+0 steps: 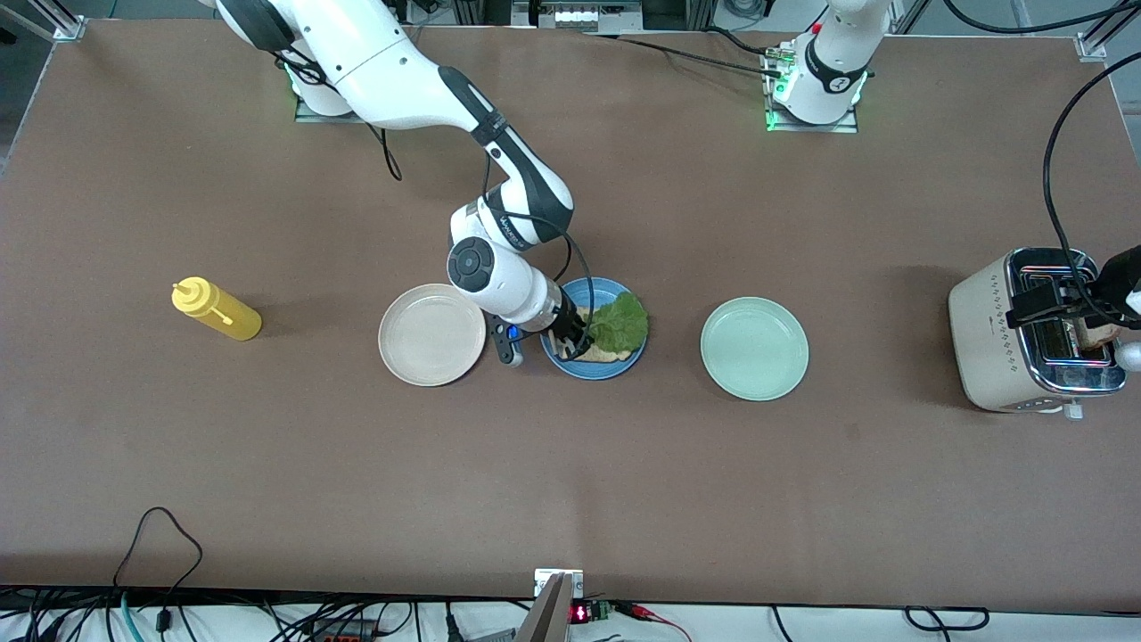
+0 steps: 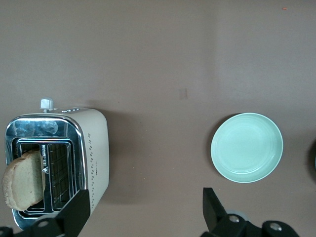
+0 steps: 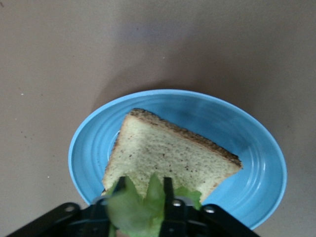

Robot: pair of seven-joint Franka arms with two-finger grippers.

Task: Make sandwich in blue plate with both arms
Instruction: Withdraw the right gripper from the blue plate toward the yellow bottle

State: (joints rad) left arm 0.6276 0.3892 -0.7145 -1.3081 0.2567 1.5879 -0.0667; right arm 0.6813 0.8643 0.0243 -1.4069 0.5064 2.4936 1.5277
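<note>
While lettuce [image 3: 140, 207] rests on bread [image 3: 168, 155] (blue plate [image 3: 256, 148]), right gripper [image 3: 140, 210] lets go of it.

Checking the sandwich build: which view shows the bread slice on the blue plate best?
The right wrist view: the bread slice lies flat on the blue plate, crust plain, with the lettuce leaf between the opening right fingers. In the front view, lettuce and arm hide most of it. The left wrist view misses it.
</note>
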